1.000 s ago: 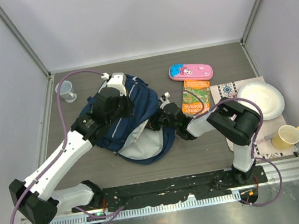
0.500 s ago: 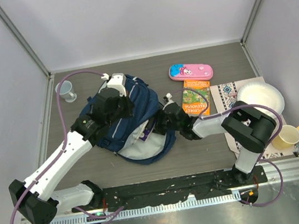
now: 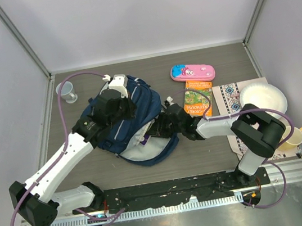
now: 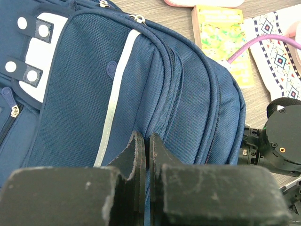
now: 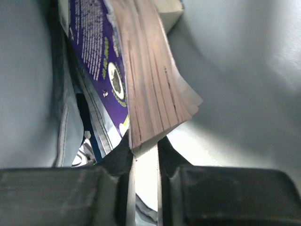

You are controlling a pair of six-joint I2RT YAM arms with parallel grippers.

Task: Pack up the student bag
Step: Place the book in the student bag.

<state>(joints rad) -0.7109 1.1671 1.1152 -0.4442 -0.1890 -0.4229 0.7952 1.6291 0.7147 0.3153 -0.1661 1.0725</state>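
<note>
Student bag (image 3: 143, 104): navy w/ white stripe, mouth open, grey lining showing.

Bags: there was one, the navy student bag (image 3: 144, 100)
Books: I counted two, a purple book (image 5: 94, 56) and an orange-and-green book (image 3: 199, 97)
Pencil cases: there was one, the pink pencil case (image 3: 192, 72)
Cups: there were two, a clear cup (image 3: 67, 92) and a yellow mug (image 3: 294, 138)
Plates: there was one, the white plate (image 3: 263, 102)
Mats: there was one, the patterned placemat (image 3: 229, 93)
Robot arms: there were two, the left arm (image 3: 61, 160) and the right arm (image 3: 218, 127)
Grippers: there were two, the left gripper (image 4: 145, 136) and the right gripper (image 5: 143, 141)
Fingers: each gripper had two, so four in all
</note>
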